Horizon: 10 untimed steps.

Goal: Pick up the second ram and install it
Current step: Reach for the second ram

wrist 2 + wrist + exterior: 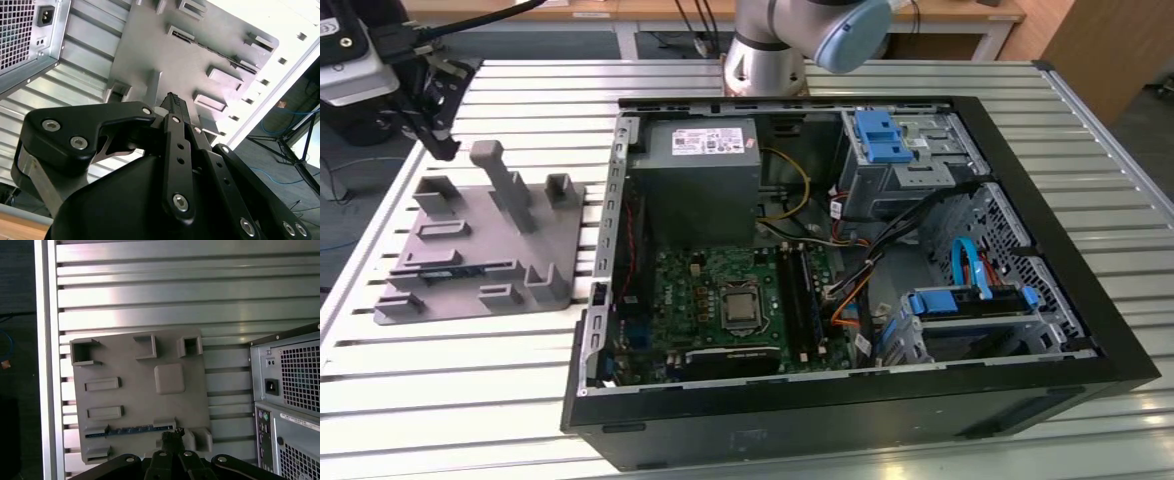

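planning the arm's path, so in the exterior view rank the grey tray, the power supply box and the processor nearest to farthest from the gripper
From the gripper, in the exterior view:
1. grey tray, just beneath it, at the exterior view's left.
2. power supply box, off toward the exterior view's right.
3. processor, further right and lower in that view.

No text legible — pale label [714,140] on the power supply [700,195] carries print too fine to read; white sticker [300,420] on the case [295,455] likewise.
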{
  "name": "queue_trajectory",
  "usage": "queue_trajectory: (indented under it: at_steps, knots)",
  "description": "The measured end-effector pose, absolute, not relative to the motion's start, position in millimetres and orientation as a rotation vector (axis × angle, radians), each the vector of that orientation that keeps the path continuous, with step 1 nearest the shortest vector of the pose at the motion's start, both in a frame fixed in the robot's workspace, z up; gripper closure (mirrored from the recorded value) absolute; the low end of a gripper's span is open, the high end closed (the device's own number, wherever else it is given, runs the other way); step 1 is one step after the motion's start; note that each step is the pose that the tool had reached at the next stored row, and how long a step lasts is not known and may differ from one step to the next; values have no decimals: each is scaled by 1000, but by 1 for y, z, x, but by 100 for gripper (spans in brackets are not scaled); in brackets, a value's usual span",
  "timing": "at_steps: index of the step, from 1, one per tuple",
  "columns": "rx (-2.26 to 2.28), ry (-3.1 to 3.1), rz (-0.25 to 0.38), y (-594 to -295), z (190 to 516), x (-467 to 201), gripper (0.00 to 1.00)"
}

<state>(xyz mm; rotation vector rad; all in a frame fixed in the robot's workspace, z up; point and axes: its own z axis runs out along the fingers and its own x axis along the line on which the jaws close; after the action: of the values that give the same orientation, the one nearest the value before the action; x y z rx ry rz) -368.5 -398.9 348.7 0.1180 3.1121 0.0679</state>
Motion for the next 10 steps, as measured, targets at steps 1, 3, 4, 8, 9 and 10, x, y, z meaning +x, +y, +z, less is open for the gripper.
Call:
queue_trajectory:
  at_steps: [1, 3, 4, 8, 9, 10]
  knots:
    - [118, 3112, 68, -399, 347, -369, 90]
    - [118, 3112, 67, -399, 344, -371, 90]
    - [118, 3112, 67, -399, 342, -373, 90]
    - [118, 3113, 67, -399, 336, -379, 90]
    - [118, 3112, 67, -399, 334, -381, 90]
    - [118, 3112, 67, -399, 333, -382, 90]
